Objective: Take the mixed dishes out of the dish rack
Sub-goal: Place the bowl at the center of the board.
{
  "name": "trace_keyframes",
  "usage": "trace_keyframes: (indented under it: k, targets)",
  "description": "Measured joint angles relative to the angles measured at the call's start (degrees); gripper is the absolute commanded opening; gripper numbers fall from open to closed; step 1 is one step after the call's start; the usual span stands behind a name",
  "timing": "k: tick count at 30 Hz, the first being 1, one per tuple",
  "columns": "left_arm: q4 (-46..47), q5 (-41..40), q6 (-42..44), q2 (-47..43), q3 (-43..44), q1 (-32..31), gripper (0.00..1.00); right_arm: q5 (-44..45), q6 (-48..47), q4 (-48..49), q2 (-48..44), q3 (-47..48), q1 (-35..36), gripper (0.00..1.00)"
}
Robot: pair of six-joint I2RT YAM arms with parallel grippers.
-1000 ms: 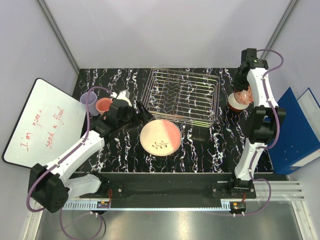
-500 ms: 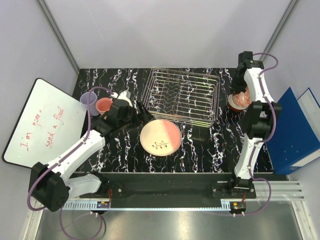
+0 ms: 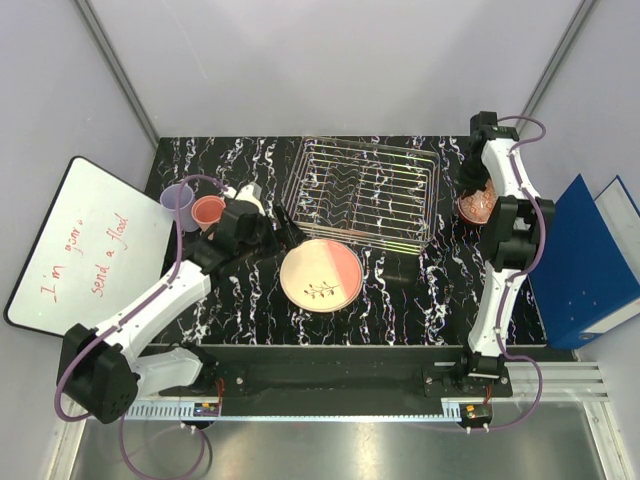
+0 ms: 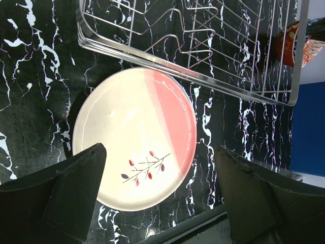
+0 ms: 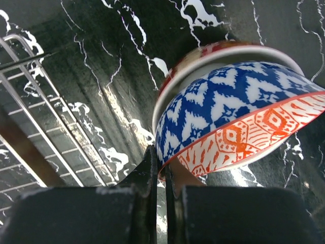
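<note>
Right gripper (image 5: pixel 161 170): jaws pinched almost together on the rim of the blue bowl (image 5: pixel 228 114), the thin lip caught between the fingers (image 5: pixel 147 178). Bowl tilted, with blue-and-white zigzag outside and an orange pattern inside. It leans in or against the red bowl (image 5: pixel 203 53) behind it. Only that one's rim shows, so I cannot tell how deep it sits. Both are at the far right of the table (image 3: pixel 250 300), just beside the right end of the rack (image 3: pixel 360 190) and outside it. Left gripper (image 3: pixel 290 232): jaws spread wide, holding nothing, hanging over the plate (image 3: pixel 320 275) at its left rear edge. Cannot tell whether it touches. Plate lies flat on the black marbled table just in front of the rack, cream to the left, pink to the right, sprig drawing toward the near edge. Left wrist view shows both fingers (image 4: pixel 61 198) either side of the plate's face, and a sliver of the bowls through the rack wires at the far end. Overhead view hides the bowl grip under the right arm and gives only an orange patch there. The pinch on the rim shows in the right wrist view alone. Only the overhead view shows the lavender cup (image 3: pixel 178 200) and pink cup (image 3: pixel 208 210), upright, mouths up, side by side at the table's left behind the left arm, well apart from the rack. Whiteboard (image 3: pixel 85 245) with red writing lies off the left edge, and blue binders (image 3: pixel 590 260) off the right.
</note>
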Motion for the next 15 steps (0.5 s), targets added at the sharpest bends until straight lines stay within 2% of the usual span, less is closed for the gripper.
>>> trace_keyframes:
  k: [5,11,15]
  targets:
    - [-0.04,-0.04,0.11,0.0,-0.15,0.0,0.91,-0.04,0.0,0.15,2.01,1.73,0.0,0.03]
    - [-0.04,-0.07,0.15,0.31,-0.15,0.0,0.91,-0.76,0.55,0.39,2.78,3.72,0.0,0.33]
    - [-0.07,-0.07,0.17,0.81,-0.15,0.0,0.91,-1.07,0.68,0.28,2.78,4.63,0.0,0.41]
